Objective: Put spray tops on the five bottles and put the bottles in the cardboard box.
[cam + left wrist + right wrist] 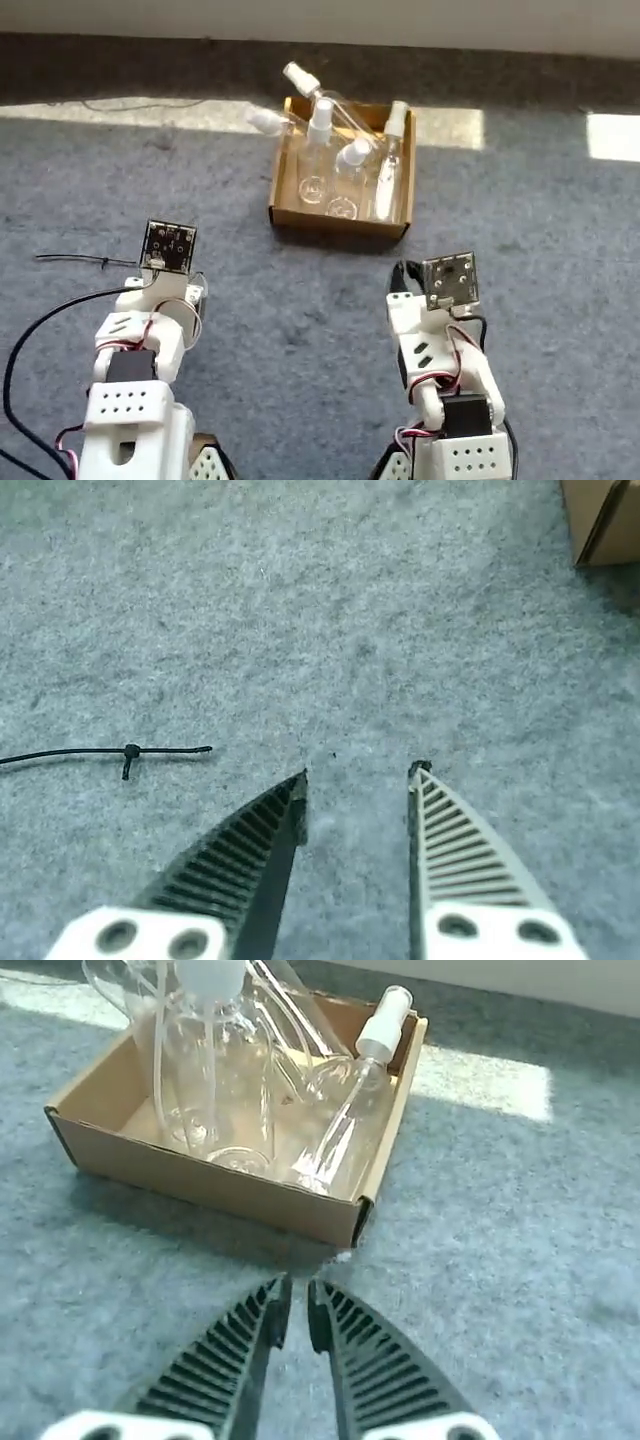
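Two hands (357,772) (298,1292), five bottles (320,150), one box (340,222)

Legible text, numbers, brands, signs: none in any view.
Item: cardboard box (338,220), plain brown walls, no print that can be read.
Item: bottles (313,170), clear, no label that can be read.
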